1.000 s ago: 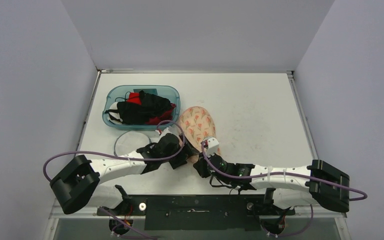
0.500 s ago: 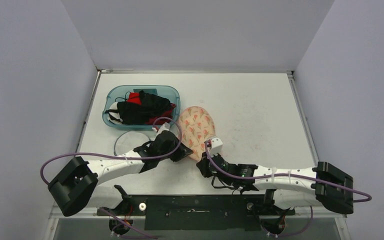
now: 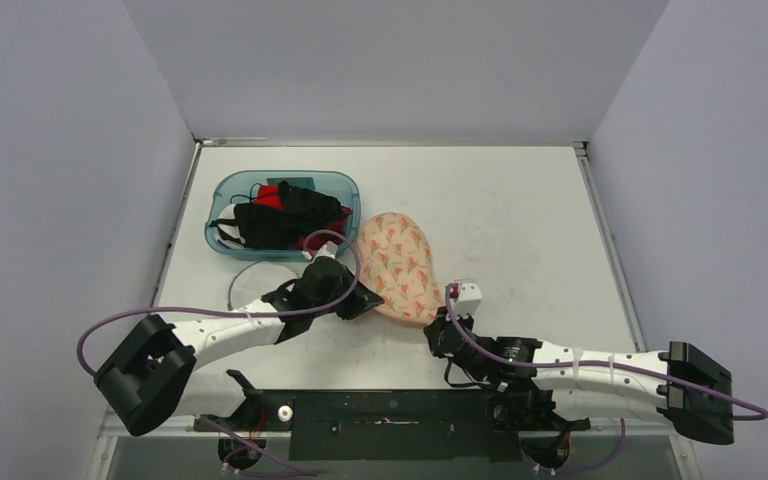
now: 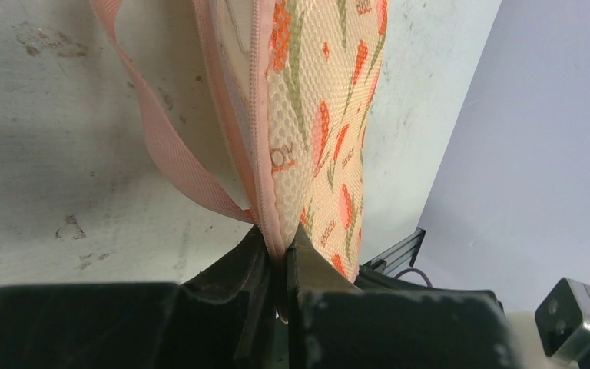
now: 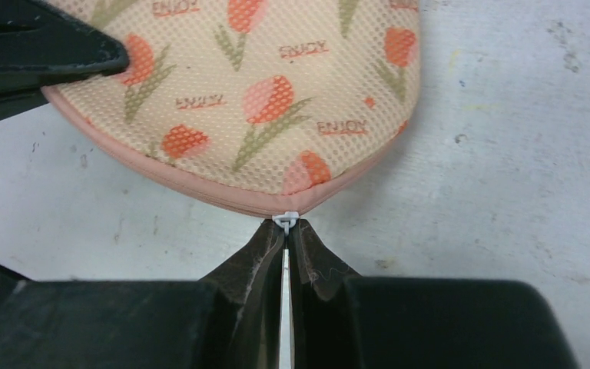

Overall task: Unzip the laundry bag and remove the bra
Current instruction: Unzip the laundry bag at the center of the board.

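While my two arms lie low over the white table: both pincers are pressed together on the same bag.
Far left: a teal translucent plastic bin sits near the table's left edge, heaped with black and red garments.
Just in front of the bin: a thin clear round ring lies flat on the table; I cannot tell what it is.
Left pincer: the jaws are pinched on the pink zip edge of the bag's left side. In my left wrist view the fingertips meet on the seam right where the pink fabric strap loop joins it.
Bag: the peach mesh laundry bag with an orange tulip print lies between my two pincers, just right of the bin, with its rounded end away from me and its narrow end towards me.
Zip: the pink edge in view looks partly open.
Bra: I cannot make it out through the mesh.
Right pincer: the jaws are pinched on the small white zipper pull at the bag's narrow near-right end, fingertips just touching the seam.
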